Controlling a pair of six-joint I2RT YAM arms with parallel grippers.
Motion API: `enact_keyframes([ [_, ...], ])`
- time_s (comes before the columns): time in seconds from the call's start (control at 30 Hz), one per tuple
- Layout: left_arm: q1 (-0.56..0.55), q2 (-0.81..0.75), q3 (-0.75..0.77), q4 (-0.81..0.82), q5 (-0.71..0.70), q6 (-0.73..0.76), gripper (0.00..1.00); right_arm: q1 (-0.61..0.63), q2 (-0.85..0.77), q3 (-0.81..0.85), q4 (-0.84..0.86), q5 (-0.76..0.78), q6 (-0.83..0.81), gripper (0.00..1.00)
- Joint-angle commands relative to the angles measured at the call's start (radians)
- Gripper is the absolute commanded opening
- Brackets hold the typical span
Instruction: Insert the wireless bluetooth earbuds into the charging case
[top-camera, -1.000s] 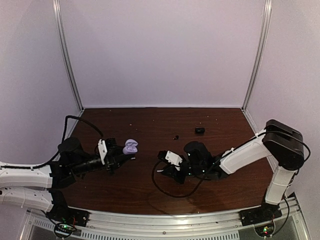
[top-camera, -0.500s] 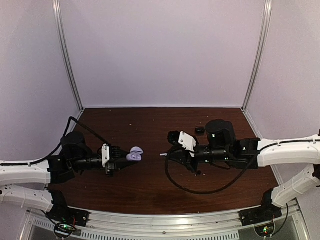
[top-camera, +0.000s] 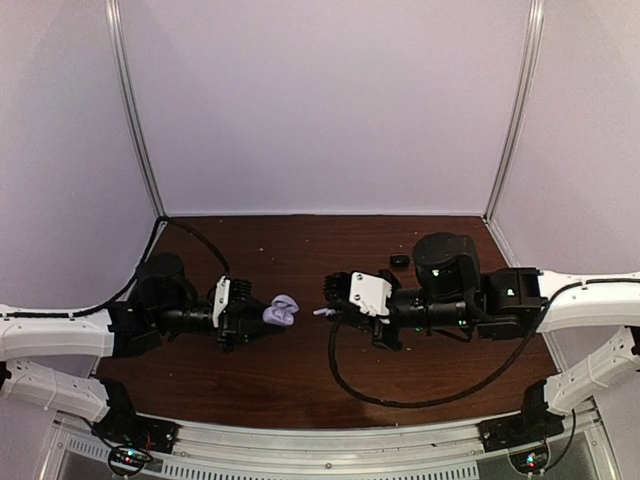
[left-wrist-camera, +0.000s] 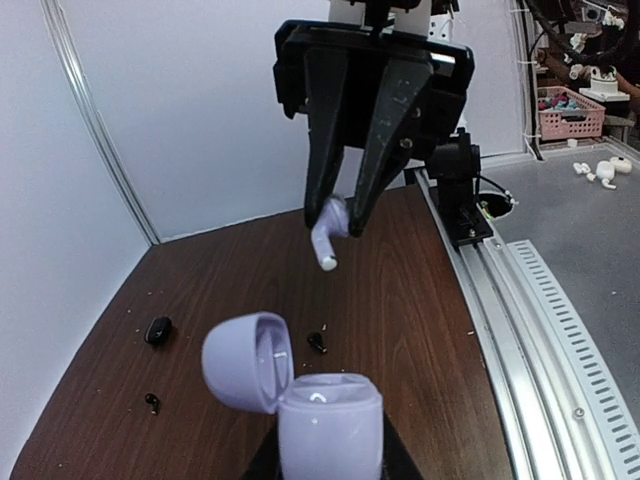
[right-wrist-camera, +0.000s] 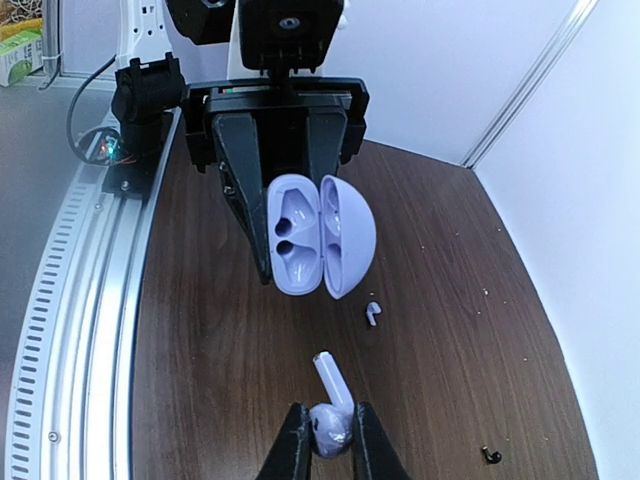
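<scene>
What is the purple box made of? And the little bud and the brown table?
The purple box looks like smooth plastic, slightly glossy: soft highlights on its rounded lid. The bud seems the same lilac plastic. The table looks like dark wood or wood-look laminate: streaky grain shows, but I cannot tell which.

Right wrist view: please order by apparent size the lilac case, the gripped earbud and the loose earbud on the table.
1. lilac case
2. gripped earbud, though it is nearest the camera, which enlarges it
3. loose earbud
</scene>
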Motion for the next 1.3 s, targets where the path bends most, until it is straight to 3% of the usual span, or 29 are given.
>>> enact_keyframes([
  [0.0,0.032,0.044,0.047,0.083,0.158,-0.136,0.0,0.03,-0.023,0.048,-0.062,0.081,-0.058,0.07],
  [0.47,0.05,0.172,0.127,0.107,0.3,-0.312,0.0,0.102,0.023,0.127,-0.137,0.228,-0.175,0.07],
  [1.27,0.051,0.229,0.14,0.163,0.372,-0.371,0.0,0.162,0.113,0.221,-0.191,0.319,-0.257,0.07],
])
